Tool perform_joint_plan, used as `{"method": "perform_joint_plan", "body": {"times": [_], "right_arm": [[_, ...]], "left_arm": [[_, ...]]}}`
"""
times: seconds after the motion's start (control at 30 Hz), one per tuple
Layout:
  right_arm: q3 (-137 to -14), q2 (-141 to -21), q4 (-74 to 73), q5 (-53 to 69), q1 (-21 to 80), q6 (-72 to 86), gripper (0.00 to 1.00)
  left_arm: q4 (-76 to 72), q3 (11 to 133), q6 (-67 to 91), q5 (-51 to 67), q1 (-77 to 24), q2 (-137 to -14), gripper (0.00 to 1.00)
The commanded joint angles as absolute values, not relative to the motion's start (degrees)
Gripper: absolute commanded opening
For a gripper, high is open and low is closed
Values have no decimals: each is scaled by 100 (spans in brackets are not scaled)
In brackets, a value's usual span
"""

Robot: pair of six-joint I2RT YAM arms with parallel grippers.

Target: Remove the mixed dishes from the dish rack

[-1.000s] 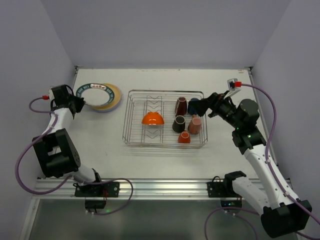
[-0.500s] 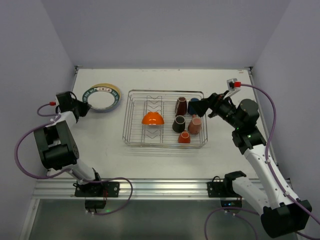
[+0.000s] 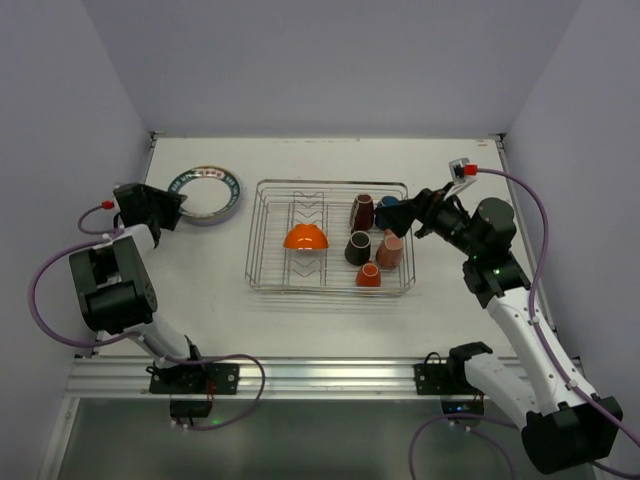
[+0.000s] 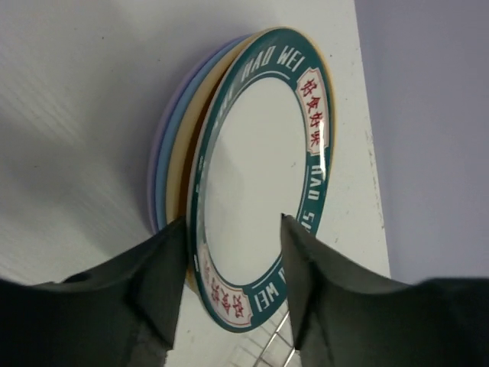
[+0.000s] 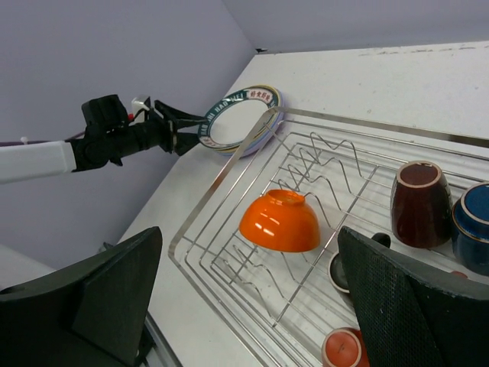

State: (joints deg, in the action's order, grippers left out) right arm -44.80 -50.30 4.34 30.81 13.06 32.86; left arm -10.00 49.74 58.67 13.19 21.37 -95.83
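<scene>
Four plates point(image 3: 205, 193) point(image 4: 260, 176) are lying stacked on the table point(image 3: 200, 290), outside the dish rack point(image 3: 262, 240) point(image 5: 221, 191) and just beyond its far-left corner: lavender at the bottom, then blue, then yellow-orange, with the dark-rimmed white one on top.

One orange bowl point(image 3: 306, 238) point(image 5: 280, 222) is sitting upside down in the middle of the rack, beside the zigzag dividers.

Five mugs are resting at the rack's right end: maroon mug point(image 3: 361, 211) point(image 5: 419, 202) and blue mug point(image 3: 387, 204) point(image 5: 470, 225) along the far side, black mug point(image 3: 358, 248) and pink mug point(image 3: 389, 248) nearer, orange mug point(image 3: 368, 275) point(image 5: 342, 348) against the near wall.

Of the arms, the left pincer point(image 3: 172, 205) point(image 4: 233, 225) is pointing at the stack's left edge, its fingers standing apart to either side of the top plate's rim and pinching nothing. The right pincer point(image 3: 405, 212) point(image 5: 248, 245) is hovering above the rack's right end, high over the mugs, its fingers spreading wide and holding nothing.
</scene>
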Motion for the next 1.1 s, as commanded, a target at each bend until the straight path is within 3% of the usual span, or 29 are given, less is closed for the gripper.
{"method": "perform_joint_plan", "body": {"times": [0.0,0.03,0.13,0.17,0.3,0.77,1.07], "right_arm": [[-4474,-5036,703,3199,1292,3190,99],[-4474,-5036,721,3208,1283,3199,99],[-4474,-5097,730,3199,1283,3199,99],[-4482,-5115,712,3182,1292,3199,99],[-4588,-5194,580,3138,1283,3068,99],[-4728,-5379,229,2927,1283,2848,99],[-5071,-5590,-492,2734,1283,2575,99]], "left_arm": [[-1213,5018,5854,1276,2180,-9458,58],[-1161,5045,5810,1170,2171,-9405,63],[-836,5263,5574,958,2171,-9273,95],[-617,5352,5520,871,2153,-9238,100],[-62,5809,5239,292,1908,-9114,100],[826,6547,4869,246,1635,-9676,100],[2320,7866,4315,-395,1318,-10274,100]]}}
